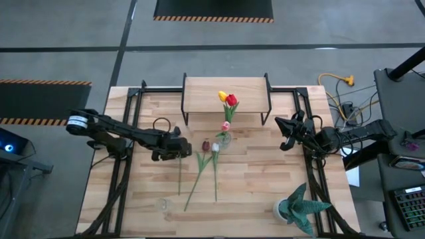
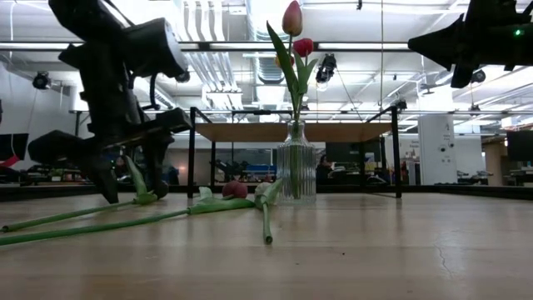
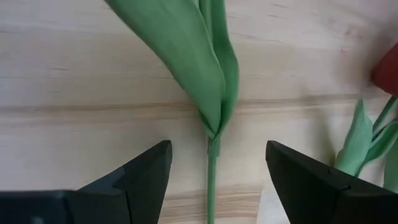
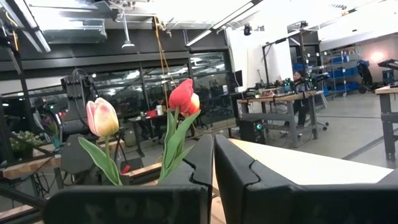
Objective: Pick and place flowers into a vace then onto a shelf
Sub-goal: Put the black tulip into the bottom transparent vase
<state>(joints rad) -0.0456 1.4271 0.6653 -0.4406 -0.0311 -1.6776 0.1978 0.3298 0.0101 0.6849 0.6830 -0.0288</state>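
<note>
A clear ribbed vase (image 1: 224, 140) (image 2: 296, 171) stands in front of the shelf (image 1: 226, 99) (image 2: 333, 132) and holds three tulips: yellow, red (image 1: 232, 100) and pink. Three more tulips lie on the table: one with a maroon head (image 1: 206, 144), one with a white head (image 1: 216, 147), and a leafy stem (image 1: 179, 174) (image 3: 211, 180). My left gripper (image 1: 176, 149) (image 3: 216, 155) is low over that stem and open, with one finger on each side of it just below the leaves. My right gripper (image 1: 287, 137) (image 4: 213, 163) is shut and held up in the air to the right of the vase.
A spiky teal potted plant (image 1: 302, 207) stands at the table's near right corner. Black frame rails run along the left and right sides of the table (image 1: 265, 179). The shelf's black legs (image 2: 192, 150) stand behind the vase. Bare wood lies between the stems and the plant.
</note>
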